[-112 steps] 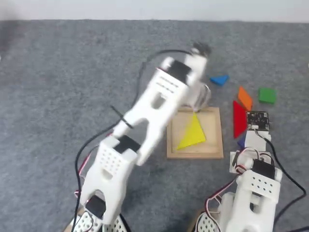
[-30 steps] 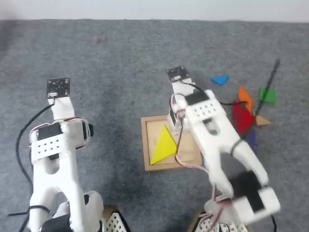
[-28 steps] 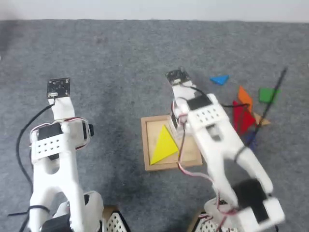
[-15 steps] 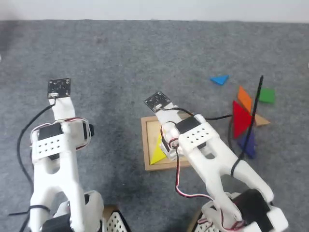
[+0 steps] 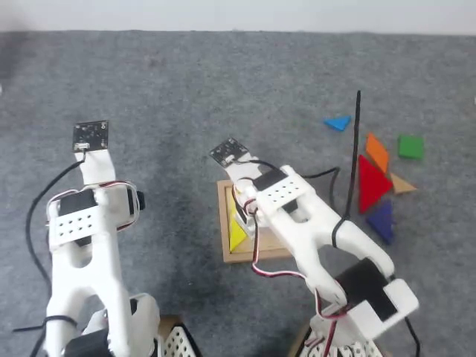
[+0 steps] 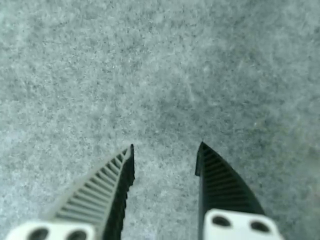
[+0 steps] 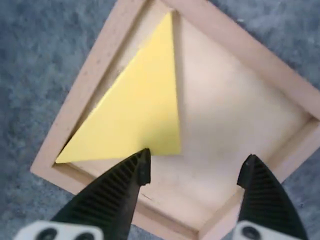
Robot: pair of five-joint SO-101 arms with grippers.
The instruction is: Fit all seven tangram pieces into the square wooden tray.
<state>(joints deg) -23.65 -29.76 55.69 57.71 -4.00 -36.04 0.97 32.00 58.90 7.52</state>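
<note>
The square wooden tray [image 7: 85, 95] holds a yellow triangle [image 7: 135, 115] lying flat against one corner, with bare wood beside it. My right gripper [image 7: 196, 157] hangs open just above the tray, one fingertip over the triangle's edge. In the high view the right arm [image 5: 297, 216] covers most of the tray [image 5: 223, 223], and a strip of the yellow triangle [image 5: 236, 232] shows. To the right lie a red triangle [image 5: 370, 184], an orange piece [image 5: 377, 151], a green square [image 5: 410, 146], a small blue triangle [image 5: 338, 123], a tan triangle [image 5: 402, 184] and a dark blue piece [image 5: 381, 221]. My left gripper [image 6: 165, 152] is open over bare carpet.
The left arm [image 5: 82, 223] stands at the left, well away from the tray. A black cable [image 5: 353, 149] rises from the right arm, close to the loose pieces. Grey carpet covers the whole table.
The right arm has swung left from the tray's right edge until it is over the tray, and its cable swung with it. Earlier the left arm withdrew and the tray shifted left.
</note>
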